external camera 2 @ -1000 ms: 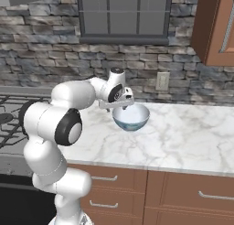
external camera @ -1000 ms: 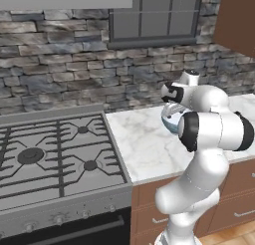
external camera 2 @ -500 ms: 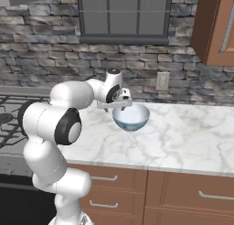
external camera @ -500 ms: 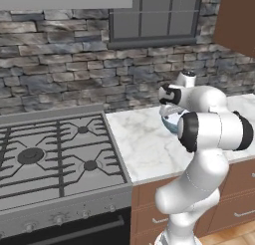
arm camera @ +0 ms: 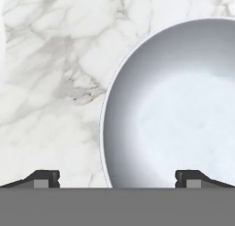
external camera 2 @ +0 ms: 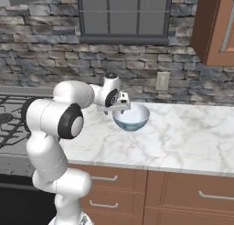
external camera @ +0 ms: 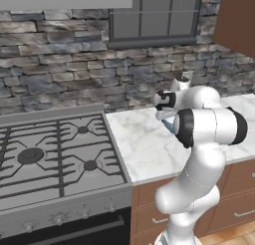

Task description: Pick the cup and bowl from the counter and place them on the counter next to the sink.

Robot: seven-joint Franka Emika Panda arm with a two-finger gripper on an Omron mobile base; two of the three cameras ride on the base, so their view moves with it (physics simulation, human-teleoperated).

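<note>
The pale blue-white bowl sits on the white marble counter, close to the stone back wall. My gripper hangs open just over the bowl's left rim. In the hand view the bowl takes up the right side, and its rim runs down between my two fingertips, so my gripper straddles that rim with one finger outside and one over the inside. In the left base view my arm covers most of the bowl, just under the gripper. The cup and the sink are out of view.
A grey gas stovetop with black grates borders the counter on the left. The stone wall with an outlet stands right behind the bowl. A wooden upper cabinet hangs at the right. Bare marble lies beside the bowl.
My hand has crept a little lower and sideways over the bowl's rim. The jaws stay open, and the bowl has not moved.
</note>
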